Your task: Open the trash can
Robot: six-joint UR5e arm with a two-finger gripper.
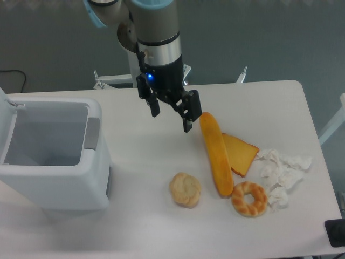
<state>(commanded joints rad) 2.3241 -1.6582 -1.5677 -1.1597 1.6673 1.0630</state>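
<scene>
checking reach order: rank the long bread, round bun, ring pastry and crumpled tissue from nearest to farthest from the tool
From the tool:
1. Long bread, just to its right.
2. Round bun, below it toward the front.
3. Ring pastry, front right.
4. Crumpled tissue, far right.

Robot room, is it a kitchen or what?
Probably a lab for testing robots, not a kitchen. A robot arm's claw hangs over a plain white table holding an open trash can and a baguette.

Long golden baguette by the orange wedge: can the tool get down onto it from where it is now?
Probably yes. The tool hangs open just left of the long golden baguette, and nothing lies over the loaf. The orange wedge-shaped slice touches its right side, so closing across the middle may be crowded; the upper end looks freer.
</scene>
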